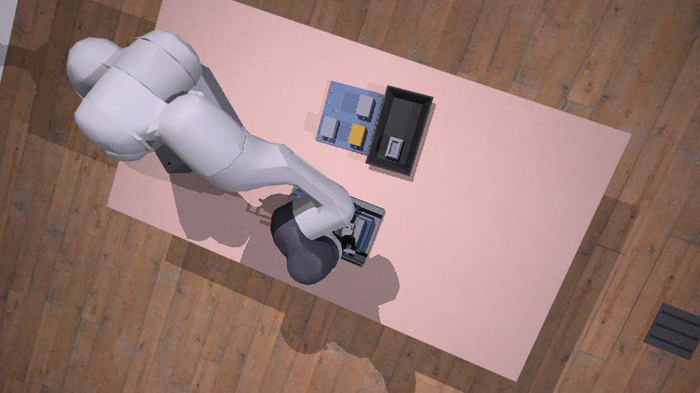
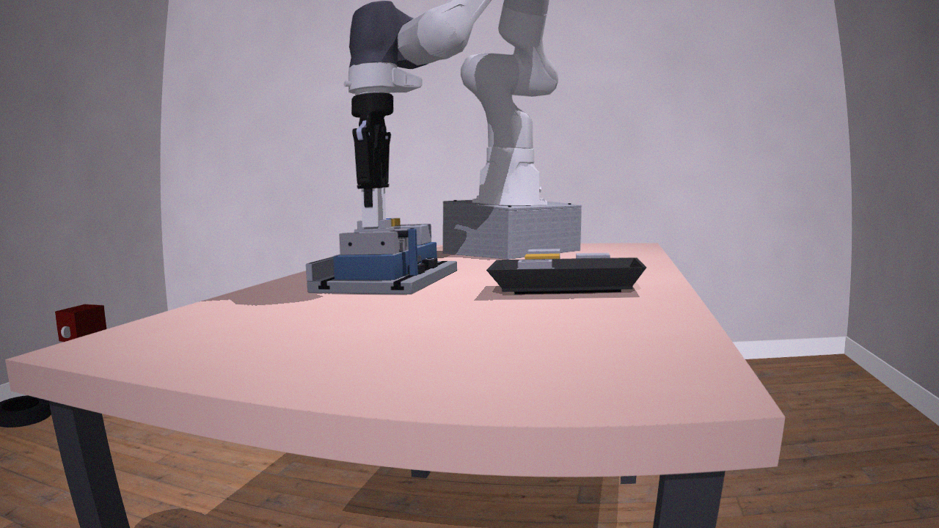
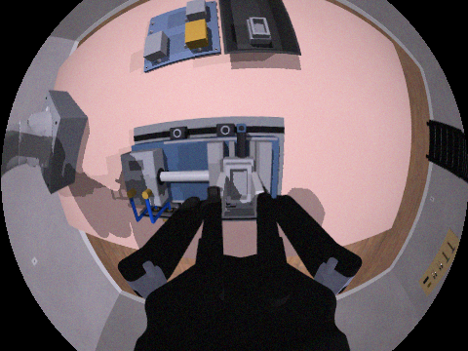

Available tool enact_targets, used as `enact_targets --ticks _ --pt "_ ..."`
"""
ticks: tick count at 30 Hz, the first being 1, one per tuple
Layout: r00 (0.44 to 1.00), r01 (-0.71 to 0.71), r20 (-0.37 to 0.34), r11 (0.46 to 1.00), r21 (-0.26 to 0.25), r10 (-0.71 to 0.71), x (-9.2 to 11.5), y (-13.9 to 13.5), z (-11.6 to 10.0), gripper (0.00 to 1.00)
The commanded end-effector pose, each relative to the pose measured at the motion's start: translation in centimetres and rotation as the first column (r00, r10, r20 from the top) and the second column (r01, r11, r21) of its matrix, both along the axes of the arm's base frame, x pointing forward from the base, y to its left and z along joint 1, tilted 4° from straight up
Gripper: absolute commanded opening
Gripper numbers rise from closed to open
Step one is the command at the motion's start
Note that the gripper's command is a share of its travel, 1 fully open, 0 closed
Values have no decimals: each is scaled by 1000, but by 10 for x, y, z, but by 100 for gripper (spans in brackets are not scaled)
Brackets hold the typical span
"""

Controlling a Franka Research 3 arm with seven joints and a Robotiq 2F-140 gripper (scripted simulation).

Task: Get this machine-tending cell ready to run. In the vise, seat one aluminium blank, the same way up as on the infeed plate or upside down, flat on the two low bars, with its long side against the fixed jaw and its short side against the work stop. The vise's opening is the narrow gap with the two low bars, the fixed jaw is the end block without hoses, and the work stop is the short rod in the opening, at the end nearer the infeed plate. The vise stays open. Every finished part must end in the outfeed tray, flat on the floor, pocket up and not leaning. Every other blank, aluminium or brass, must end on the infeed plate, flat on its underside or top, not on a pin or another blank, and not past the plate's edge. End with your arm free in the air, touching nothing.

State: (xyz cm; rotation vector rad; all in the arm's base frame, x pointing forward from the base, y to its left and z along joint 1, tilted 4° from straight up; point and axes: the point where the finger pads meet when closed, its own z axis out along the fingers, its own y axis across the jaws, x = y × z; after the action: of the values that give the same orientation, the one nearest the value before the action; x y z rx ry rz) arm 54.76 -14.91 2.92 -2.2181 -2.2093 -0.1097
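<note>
My gripper [image 2: 369, 195] hangs straight down over the blue vise [image 2: 381, 259] and is shut on a grey part [image 2: 379, 220], which lies flat in the vise. In the wrist view the part [image 3: 237, 191] sits between my fingertips in the vise [image 3: 206, 163] and seems to have a pocket. The blue infeed plate [image 1: 349, 115] holds two aluminium blanks [image 1: 364, 105] [image 1: 329, 127] and a brass blank [image 1: 357, 133]. The black outfeed tray [image 1: 400, 130] holds one finished part [image 1: 394, 147], lying flat with its pocket up.
The tray stands right beside the infeed plate, on the side away from the arm's base. The grey pedestal [image 2: 512, 226] of the arm rises behind the vise. Blue hoses [image 3: 146, 209] hang at one end of the vise. A red box [image 2: 80, 321] sits off the table's left side.
</note>
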Motion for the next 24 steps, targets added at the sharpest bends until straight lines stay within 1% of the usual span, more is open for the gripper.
enact_targets --ticks 1,18,24 --pt "1000 -2 2 1000 0 2 0 0 0 0" --pt "1000 -2 2 1000 0 2 0 -1 4 0" --pt "1000 -2 2 1000 0 2 0 -1 12 0"
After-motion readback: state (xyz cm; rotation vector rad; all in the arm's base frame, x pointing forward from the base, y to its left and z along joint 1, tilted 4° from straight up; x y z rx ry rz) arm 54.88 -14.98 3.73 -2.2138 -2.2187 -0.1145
